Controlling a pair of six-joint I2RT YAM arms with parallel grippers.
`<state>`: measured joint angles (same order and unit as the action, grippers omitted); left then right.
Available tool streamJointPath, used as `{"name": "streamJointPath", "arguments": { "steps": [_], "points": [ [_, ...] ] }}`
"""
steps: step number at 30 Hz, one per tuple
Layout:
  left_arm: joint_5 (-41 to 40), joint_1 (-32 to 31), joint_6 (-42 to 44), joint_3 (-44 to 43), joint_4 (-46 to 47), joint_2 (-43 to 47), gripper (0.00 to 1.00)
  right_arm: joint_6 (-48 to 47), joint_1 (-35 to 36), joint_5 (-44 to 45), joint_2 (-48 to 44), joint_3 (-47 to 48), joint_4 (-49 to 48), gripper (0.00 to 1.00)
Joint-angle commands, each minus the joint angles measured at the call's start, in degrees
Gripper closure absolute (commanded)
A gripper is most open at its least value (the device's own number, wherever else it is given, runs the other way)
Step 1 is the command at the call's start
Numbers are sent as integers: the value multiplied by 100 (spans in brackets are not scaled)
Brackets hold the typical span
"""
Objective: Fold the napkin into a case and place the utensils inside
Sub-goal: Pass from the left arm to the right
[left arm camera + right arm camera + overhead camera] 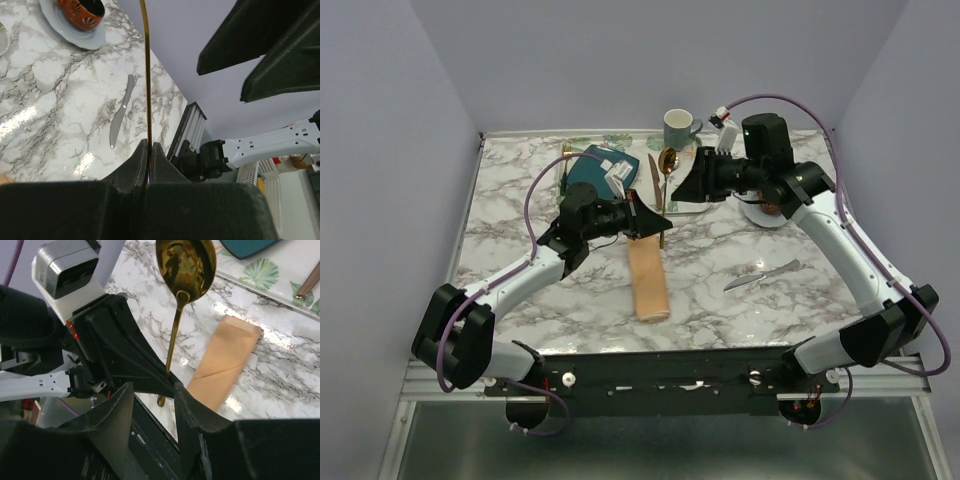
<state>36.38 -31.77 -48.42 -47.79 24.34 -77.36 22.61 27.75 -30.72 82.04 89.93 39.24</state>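
Now, the spoon step: my left claw [148, 148] pinches the gold spoon [186, 265] aloft near the folded napkin [648, 285] — my right claw [154, 397] is just to the right of its handle, jaws apart (not gripping). Next: close squarely, I judge.

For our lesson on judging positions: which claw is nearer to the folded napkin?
Left. The left claw hangs by the napkin's far end, shut on the gold spoon. The right claw is open and farther beyond that end, up near the spoon's bowl.
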Motion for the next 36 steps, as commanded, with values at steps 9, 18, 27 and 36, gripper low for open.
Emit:
{"name": "streamJointPath", "arguments": {
  "steps": [9, 18, 27, 36],
  "points": [
    [-96, -57, 17, -2, 229, 116, 100, 411, 3, -74, 743, 569, -409, 58],
    [-35, -49, 44, -29, 299, 90, 100, 481, 3, 39, 1016, 684, -514, 65],
    [-35, -57, 35, -11, 335, 46, 100, 569, 3, 57, 1156, 780, -567, 76],
    [-236, -66, 96, -29, 38, 2, 90, 613, 11, 136, 1279, 886, -576, 99]
  ]
}}
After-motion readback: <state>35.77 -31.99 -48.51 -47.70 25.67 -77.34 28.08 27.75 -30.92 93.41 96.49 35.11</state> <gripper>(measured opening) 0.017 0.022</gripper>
